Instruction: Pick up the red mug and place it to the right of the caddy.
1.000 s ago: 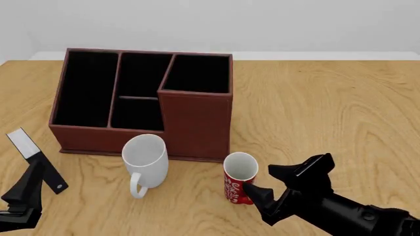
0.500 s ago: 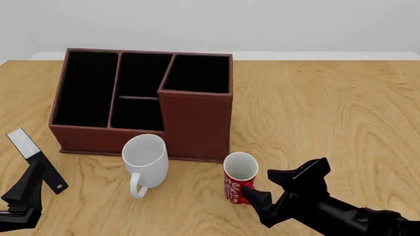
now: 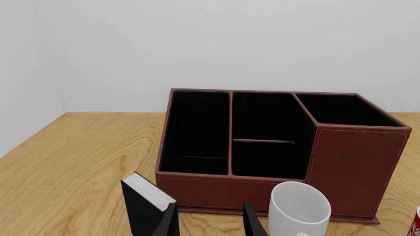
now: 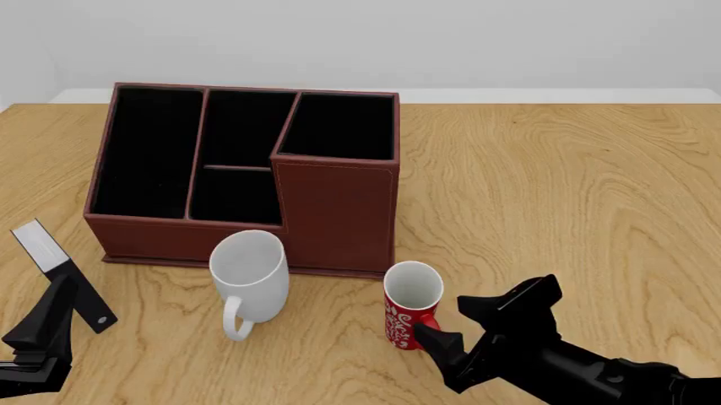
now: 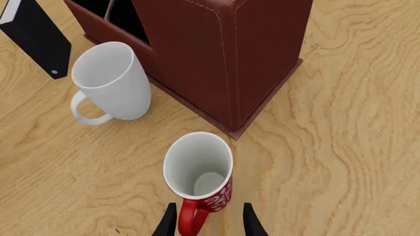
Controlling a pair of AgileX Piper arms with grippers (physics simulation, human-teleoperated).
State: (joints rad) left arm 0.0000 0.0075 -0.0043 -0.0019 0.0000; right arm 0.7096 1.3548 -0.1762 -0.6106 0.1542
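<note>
You are lining up the grasp, not yet lifting. Your right claw [image 4: 460, 324] is sitting low over the worktop [image 4: 563, 194] with its fingers spread, and in the right wrist view the red loop handle [image 5: 188, 219] is lying in the gap between the two fingertips [image 5: 170, 222], neither of them visibly pressing on it.

The red mug [image 4: 410, 305] is standing upright on the worktop, just in front of the near right corner of the caddy [image 4: 334, 219] and slightly apart from its base lip. The larger white mug [image 4: 250, 276] is standing to its left, well clear of your claw's line.

Your left claw [image 3: 210, 223] is hanging at the near left edge, fingers spread on nothing, with the black-and-white slab [image 4: 62, 274] just beside it; it is taking no part here.

Next, as I judge it, you are needing to press the right claw together on the handle or the wall next to it, confirm a firm pinch, then raise the mug straight up before carrying it rightward. The free worktop to the right of the caddy is the goal. A thin handle may let the mug swing, so keep the lift slow.
</note>
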